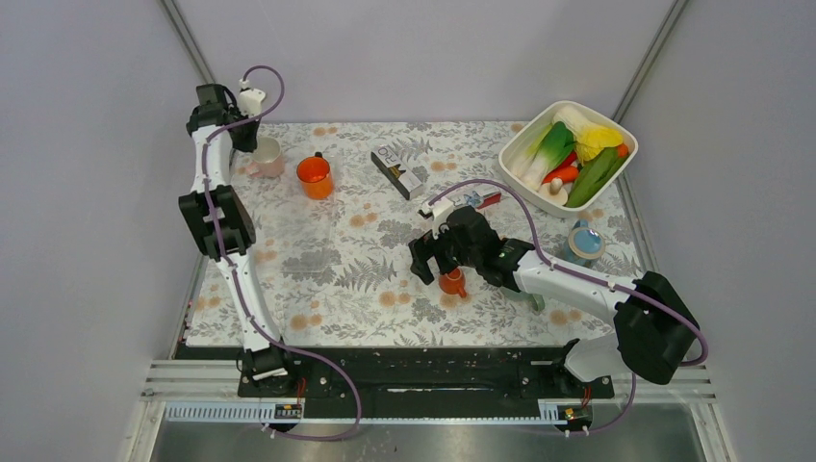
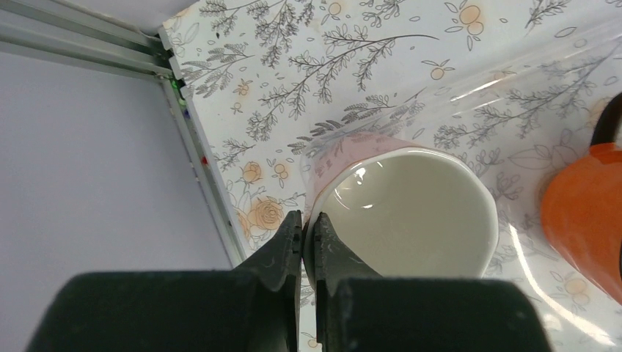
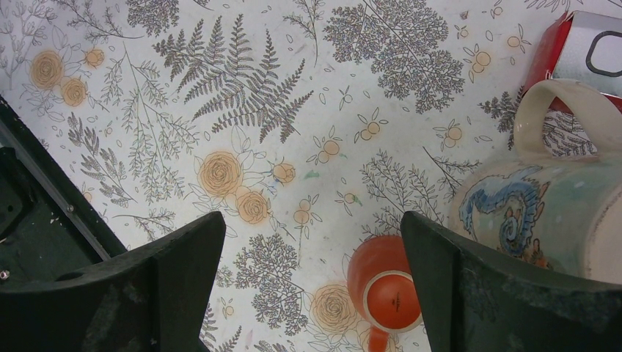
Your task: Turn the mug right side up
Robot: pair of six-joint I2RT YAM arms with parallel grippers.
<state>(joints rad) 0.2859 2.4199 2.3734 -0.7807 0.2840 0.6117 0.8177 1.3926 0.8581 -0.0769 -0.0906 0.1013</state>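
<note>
**Lettering and marks: nothing fully legible**

Dark carton (image 1: 397, 170), lying flat: large dark characters on its pale top face, too blurred in the overhead view to read. Red carton (image 3: 587, 44), at the edge of the right wrist view: a white panel with a thick black rounded outline, cut off by the frame, no letter made out. Upturned base of the small orange mug (image 3: 394, 299): a tiny dark stamp, too small to read.

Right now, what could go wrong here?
Left gripper looks shut beside the rim of the pink mug, so it may have no grip and nudge it. Right gripper hangs open over the small orange mug; its finger sits close to the dragon mug and could bump it.
</note>
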